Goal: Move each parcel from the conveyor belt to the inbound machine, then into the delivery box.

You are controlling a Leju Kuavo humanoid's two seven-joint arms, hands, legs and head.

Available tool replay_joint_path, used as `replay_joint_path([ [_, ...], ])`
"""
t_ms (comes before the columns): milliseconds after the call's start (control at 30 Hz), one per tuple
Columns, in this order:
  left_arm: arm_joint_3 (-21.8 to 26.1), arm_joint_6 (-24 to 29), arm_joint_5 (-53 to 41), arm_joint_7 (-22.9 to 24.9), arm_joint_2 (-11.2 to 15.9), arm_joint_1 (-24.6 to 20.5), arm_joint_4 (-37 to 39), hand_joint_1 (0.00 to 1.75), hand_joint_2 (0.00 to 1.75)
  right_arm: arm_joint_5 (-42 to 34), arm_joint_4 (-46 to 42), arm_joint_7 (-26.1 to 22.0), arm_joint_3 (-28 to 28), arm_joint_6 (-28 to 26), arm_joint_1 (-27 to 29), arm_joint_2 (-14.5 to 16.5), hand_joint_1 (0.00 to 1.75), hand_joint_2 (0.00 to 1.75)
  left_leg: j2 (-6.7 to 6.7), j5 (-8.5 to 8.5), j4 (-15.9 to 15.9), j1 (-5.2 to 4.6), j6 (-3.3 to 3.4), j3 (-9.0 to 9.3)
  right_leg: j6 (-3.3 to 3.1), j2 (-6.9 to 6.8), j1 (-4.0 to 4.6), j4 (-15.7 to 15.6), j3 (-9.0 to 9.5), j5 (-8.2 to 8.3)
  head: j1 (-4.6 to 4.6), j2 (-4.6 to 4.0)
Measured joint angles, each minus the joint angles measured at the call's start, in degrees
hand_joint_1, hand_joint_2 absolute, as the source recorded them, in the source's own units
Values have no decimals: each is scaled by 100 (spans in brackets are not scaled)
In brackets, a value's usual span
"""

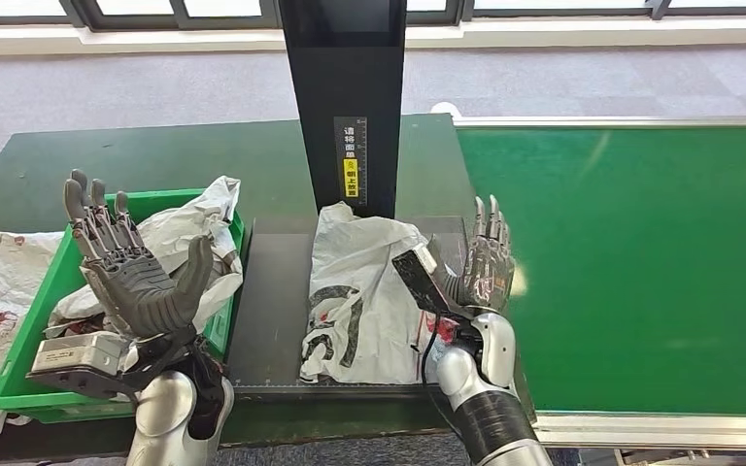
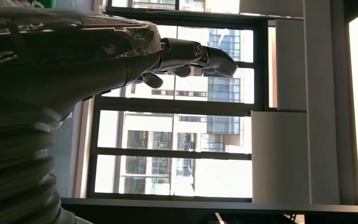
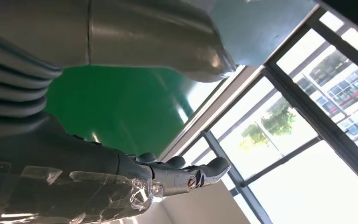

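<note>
Head view shows a white parcel (image 1: 364,291) lying on the inbound machine's dark platform (image 1: 272,311) at centre, another already in the green delivery box (image 1: 29,340) lower left. Both the left hand (image 1: 131,272) and right hand (image 1: 486,262) are spread, holding nothing; the centre parcel seems due for the box next, and the conveyor belt (image 1: 641,262) at right looks bare

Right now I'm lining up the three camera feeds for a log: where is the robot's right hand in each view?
Head view: the grey right hand is raised, fingers apart, between the white plastic parcel and the green conveyor belt.
Left wrist view: not in it.
Right wrist view: right hand reaches in low from the picture's left edge.
Shared landmark: the green conveyor belt, beside the hand in the head and right wrist views.
</note>
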Motion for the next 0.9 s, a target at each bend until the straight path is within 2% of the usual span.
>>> replay_joint_path([
  [167,-2,87,-72,0,3,3,-13,0,175,541,-437,178,-198,-88,229,-12,0,0,-2,1,0,0,-1,1,-1,-1,1,1,1,0,0,0],
  [267,-68,298,-222,0,23,42,-7,0,175,768,-780,16,-393,-218,402,10,0,0,-1,1,0,0,-1,2,-1,-1,1,1,0,0,0,0],
  [333,-200,460,-364,0,47,86,40,0,175,639,-1034,-297,-520,-362,487,38,0,0,-1,0,0,0,-1,2,0,0,0,0,-3,0,1,0],
  [467,-542,546,-818,6,79,42,419,0,175,-180,-1788,-1307,-801,-516,640,54,0,0,-4,0,2,-5,0,3,0,-2,-3,-4,-3,0,2,0],
  [567,-711,419,-1509,145,75,-91,1120,0,175,-1204,-2534,-2147,-1040,-537,790,45,0,0,2,-2,3,-13,4,7,1,1,-9,-7,-3,1,3,0],
  [667,-761,351,-2459,533,55,-286,2127,0,175,-2219,-3300,-2947,-1201,-539,930,27,0,0,19,-3,3,-16,5,12,4,16,-12,-7,-7,5,3,0],
  [733,-767,355,-2879,709,31,-453,2789,0,175,-2501,-3745,-3117,-1270,-538,1009,16,0,0,41,-4,3,-16,5,13,6,37,-13,-7,-12,11,2,0],
  [900,-774,338,-3740,1201,-103,-1091,4441,0,175,-2901,-4713,-3161,-1430,-532,1175,1,0,0,53,-4,4,-16,5,17,6,49,-12,-6,-12,14,3,0],
])
